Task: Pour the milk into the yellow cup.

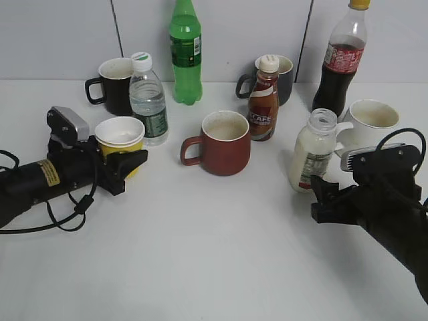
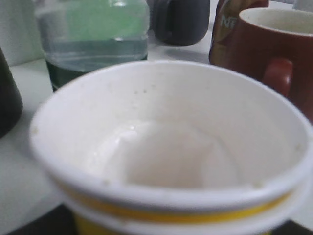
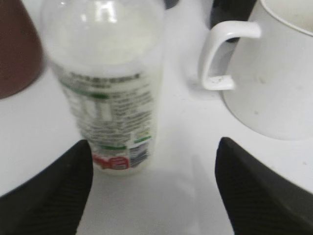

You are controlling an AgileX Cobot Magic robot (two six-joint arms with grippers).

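The yellow cup (image 1: 120, 136) stands at the left with its white inside empty, and it fills the left wrist view (image 2: 166, 147). My left gripper (image 1: 131, 162) is shut around its lower part. The milk (image 1: 312, 151), an uncapped clear bottle of creamy white liquid, stands upright on the table at the right. My right gripper (image 1: 328, 198) is open just in front of it. In the right wrist view the milk (image 3: 110, 88) stands just beyond the left finger, ahead of the open jaws (image 3: 154, 196) and left of their middle, not between the fingers.
A dark red mug (image 1: 224, 144) and a brown coffee bottle (image 1: 263, 100) stand mid-table. A water bottle (image 1: 148, 100) and a black mug (image 1: 114, 85) are behind the cup. A white mug (image 1: 368, 124) is right beside the milk. A green bottle (image 1: 185, 53), a dark mug (image 1: 284, 77) and a cola bottle (image 1: 340, 67) line the back.
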